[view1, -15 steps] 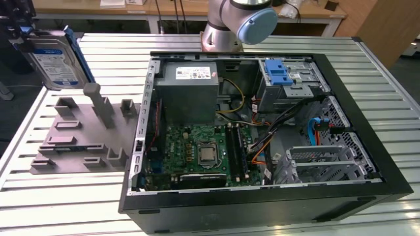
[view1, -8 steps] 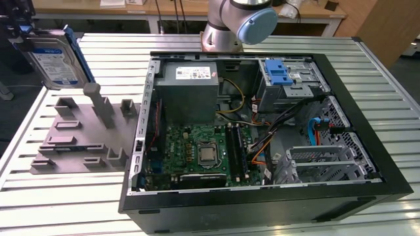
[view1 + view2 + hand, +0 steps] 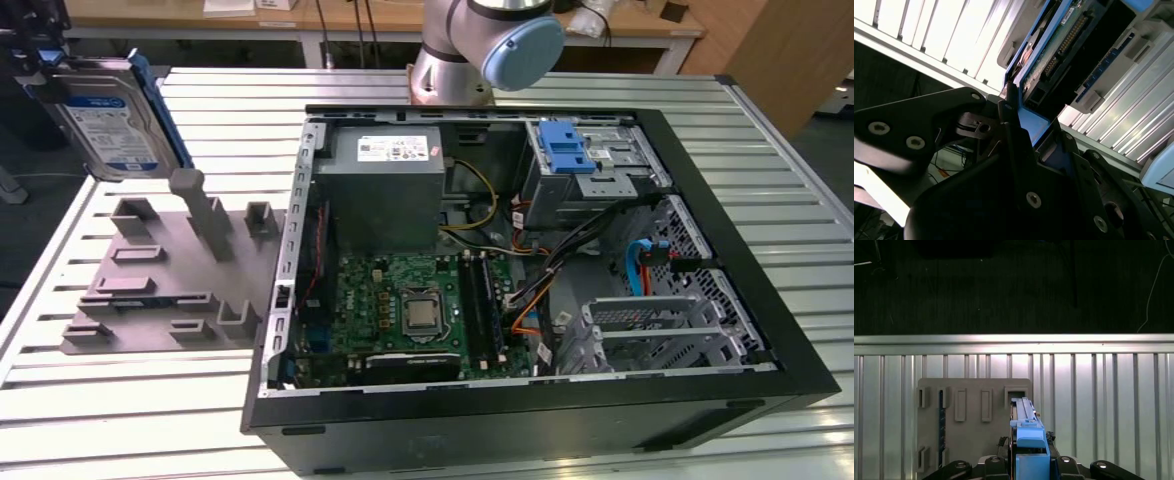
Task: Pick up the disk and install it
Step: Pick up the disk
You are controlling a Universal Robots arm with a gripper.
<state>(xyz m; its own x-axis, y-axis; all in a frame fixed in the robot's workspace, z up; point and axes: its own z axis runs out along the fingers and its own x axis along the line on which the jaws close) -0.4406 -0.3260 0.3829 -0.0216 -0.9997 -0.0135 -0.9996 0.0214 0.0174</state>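
My fingers [image 3: 1011, 125] are clamped on the disk [image 3: 114, 118], holding it on edge above the grey holder plate [image 3: 147, 300] by the bench's [image 3: 774, 150] edge on the exterior view's left.

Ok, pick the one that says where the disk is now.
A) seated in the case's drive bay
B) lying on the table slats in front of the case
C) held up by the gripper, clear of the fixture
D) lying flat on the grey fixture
C: the disk stands on edge in the air, off the fixture, and the second wrist view shows the gripper clamped on its blue carrier.
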